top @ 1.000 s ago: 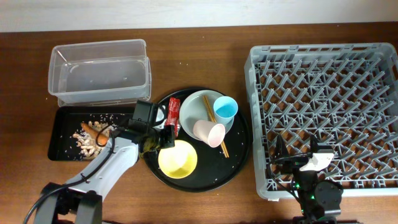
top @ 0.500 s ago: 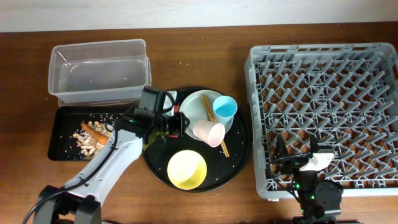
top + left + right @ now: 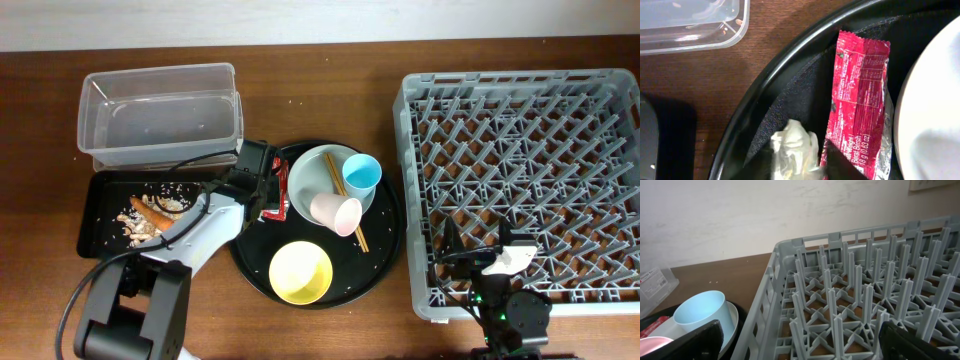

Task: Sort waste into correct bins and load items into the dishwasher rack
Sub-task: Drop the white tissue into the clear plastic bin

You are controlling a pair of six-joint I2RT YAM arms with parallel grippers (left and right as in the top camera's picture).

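Left gripper (image 3: pixel 794 161) sat low over the left part of the round black tray (image 3: pixel 747 117), jaws partly apart. The crumpled white tissue (image 3: pixel 792 145) lay between the fingers and touched them; couldn't tell if it was clamped. Red snack wrapper (image 3: pixel 857 100) lay on the tray just right of the tissue, and the right gripper (image 3: pixel 805 342) was wide open and empty over the dishwasher rack (image 3: pixel 850 305), right of the tray.
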